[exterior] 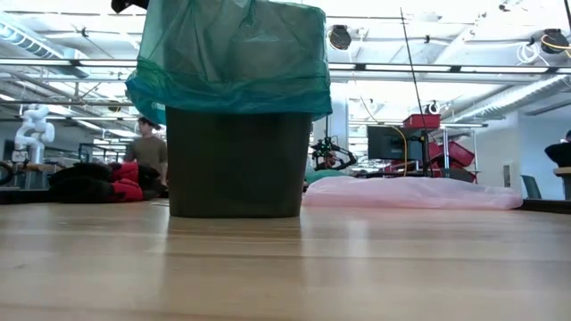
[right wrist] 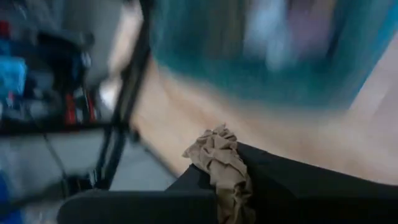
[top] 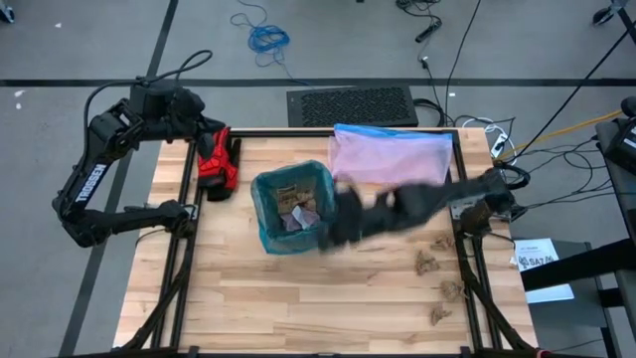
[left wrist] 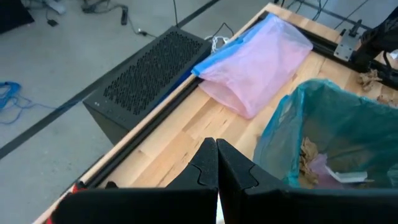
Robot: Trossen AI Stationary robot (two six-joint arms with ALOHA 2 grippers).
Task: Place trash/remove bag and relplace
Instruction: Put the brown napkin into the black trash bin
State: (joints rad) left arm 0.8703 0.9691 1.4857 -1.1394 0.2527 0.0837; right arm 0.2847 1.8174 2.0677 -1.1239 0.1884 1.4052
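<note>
A dark wastebasket lined with the teal-green bag stands on its base mid-table; the bag's rim folds over the bin's top edge. Crumpled paper and scraps lie inside. My right gripper hovers by the bin's right near corner, shut on a crumpled brown paper wad. My left gripper waits shut at the table's far left corner, touching nothing. My right gripper pinches the brown paper wad between its two fingers; the wad's crinkled top sticks out past the fingertips. It is lifted clear of the table. The blurred high view does not show the side from which the fingers come.
A pale pink bag with a blue edge lies flat at the far right. Several brown paper wads lie along the right edge. A black vented box sits behind the table. Bare wood fills the near side.
</note>
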